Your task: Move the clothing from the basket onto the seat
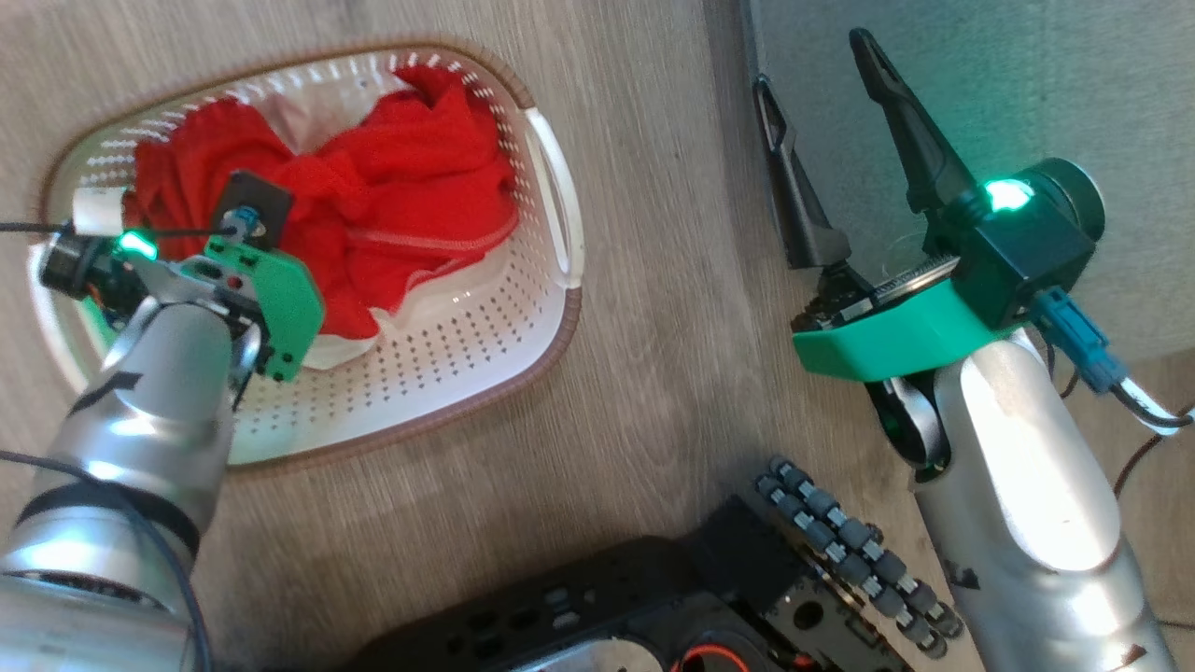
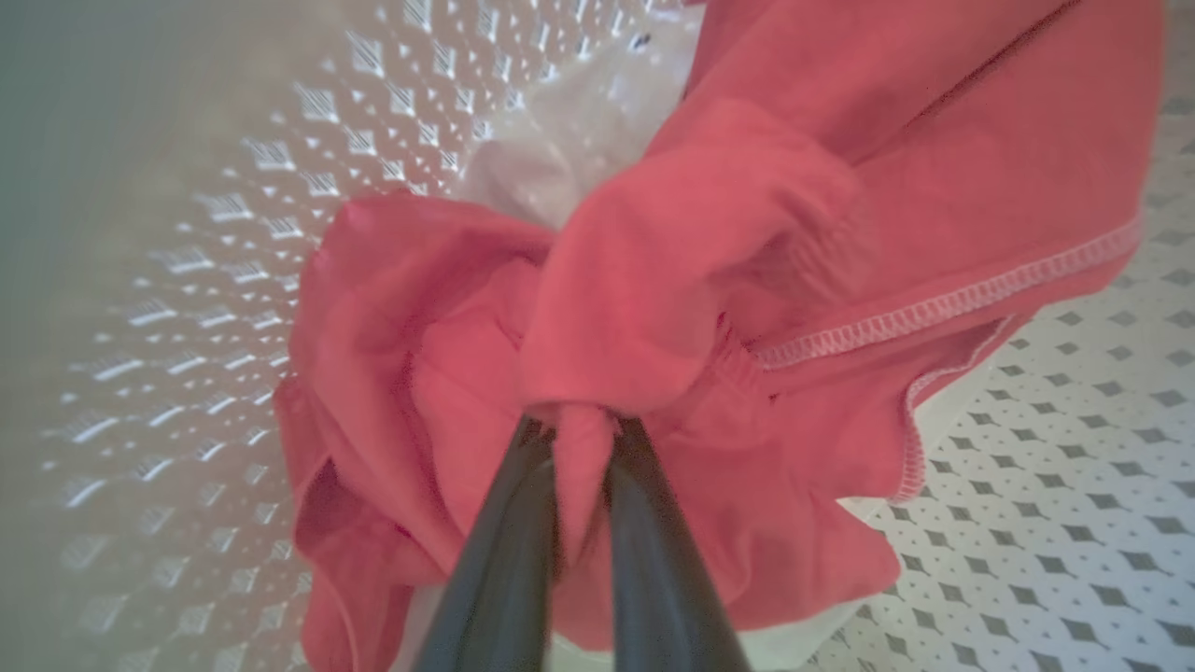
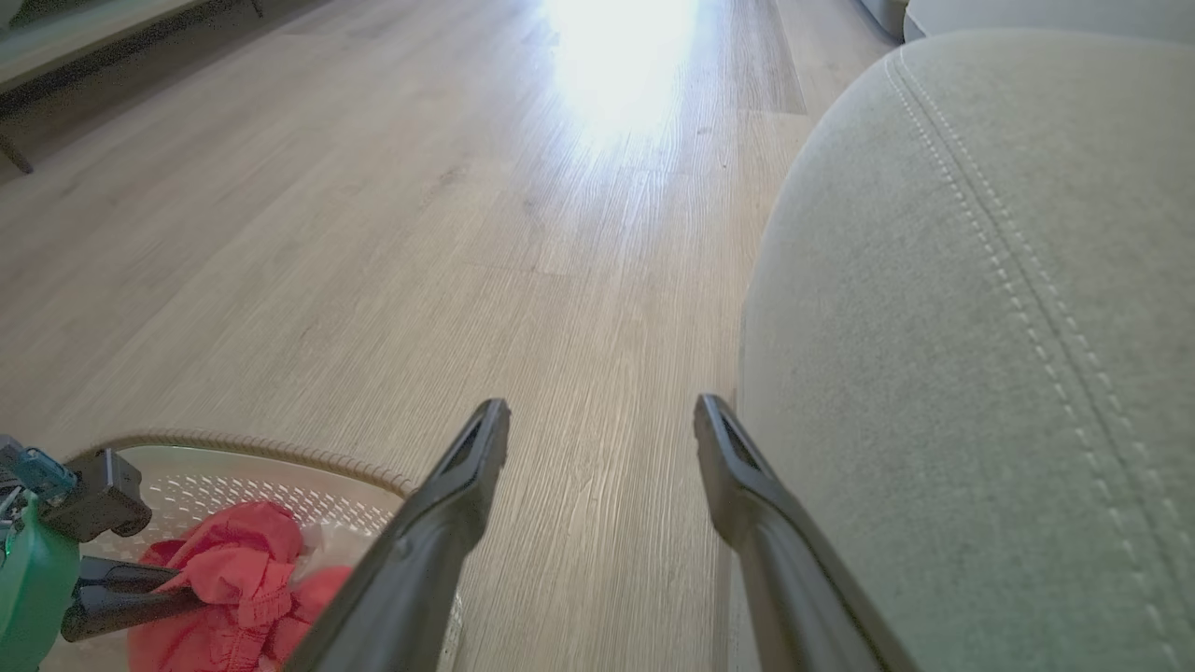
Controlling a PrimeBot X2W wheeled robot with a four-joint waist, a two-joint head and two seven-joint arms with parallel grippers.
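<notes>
Pinching a narrow fold of the red clothing (image 1: 411,187), your left gripper (image 2: 579,429) has its jaws pressed together on cloth inside the basket (image 1: 485,345), at 10 o'clock in the head view. Your right gripper (image 1: 810,61) hangs with jaws spread beside the seat (image 1: 980,93), at 2 o'clock. Risk, as judged: so slim a bite may slip when you lift, or the tangled, trailing cloth may snag and drag the light basket along the floor (image 1: 653,233).
</notes>
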